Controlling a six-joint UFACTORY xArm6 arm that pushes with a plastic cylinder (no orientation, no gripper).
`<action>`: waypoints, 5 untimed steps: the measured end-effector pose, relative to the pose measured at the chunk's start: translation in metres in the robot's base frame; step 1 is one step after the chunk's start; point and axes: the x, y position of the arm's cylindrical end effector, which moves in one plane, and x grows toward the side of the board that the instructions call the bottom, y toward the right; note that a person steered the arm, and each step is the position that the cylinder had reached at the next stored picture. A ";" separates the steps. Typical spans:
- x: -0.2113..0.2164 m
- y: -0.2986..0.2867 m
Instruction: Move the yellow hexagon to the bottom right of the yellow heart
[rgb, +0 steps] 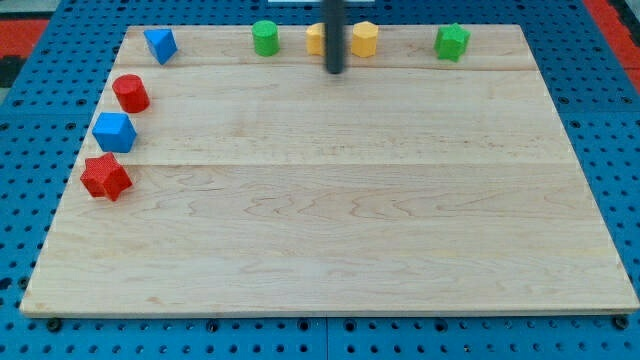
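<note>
No pincer fitted; my tip (336, 70) holds nothing, sits between yellow heart (316, 39) (part hidden by rod) and yellow hexagon (365, 39) near counter (330, 220) top edge. Hexagon level with heart; downward shift remains.

Bright, even light; soft shadows; rod (335, 68) blurred.
</note>
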 end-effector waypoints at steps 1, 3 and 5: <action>-0.037 0.059; -0.079 0.014; 0.013 -0.030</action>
